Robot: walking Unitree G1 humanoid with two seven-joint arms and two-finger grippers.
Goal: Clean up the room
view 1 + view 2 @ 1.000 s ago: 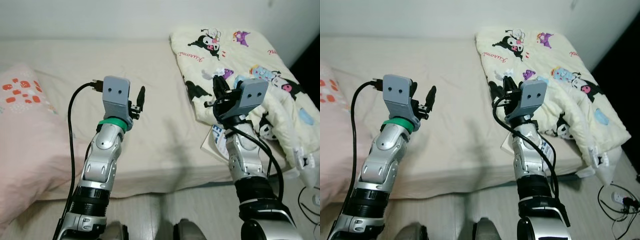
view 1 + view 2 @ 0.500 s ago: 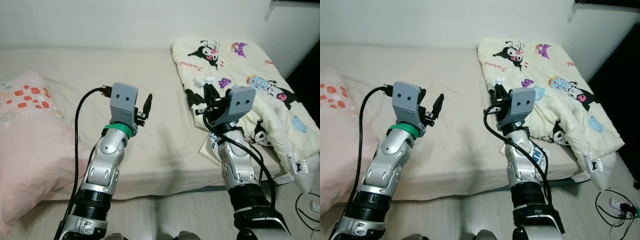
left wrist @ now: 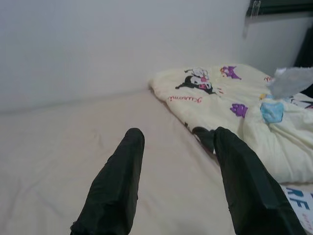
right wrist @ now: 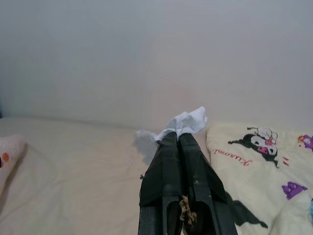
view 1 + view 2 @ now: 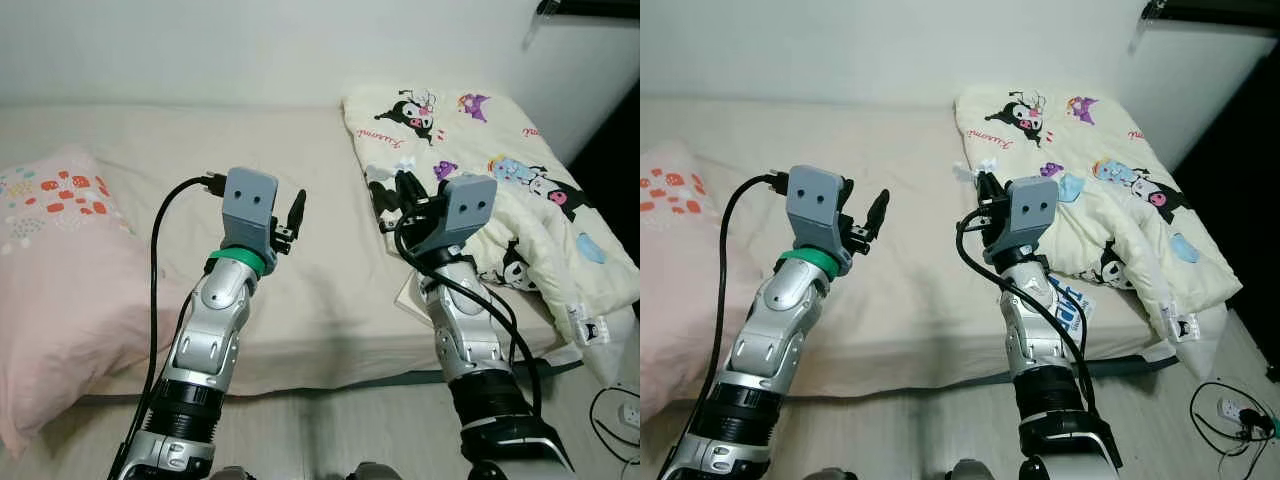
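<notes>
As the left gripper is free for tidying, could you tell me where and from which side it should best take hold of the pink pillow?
Probably the near corner of the pink pillow, where it overhangs the front edge of the bed. That corner looks flatter than the puffy middle, so the open left gripper could pinch it, coming from the robot's side. The right gripper is shut on a tissue.

Soft, even indoor light fills every frame, with faint shadows and no glare. The head views are sharp; the far right edge falls dark. The wrist views look slightly hazy.
</notes>
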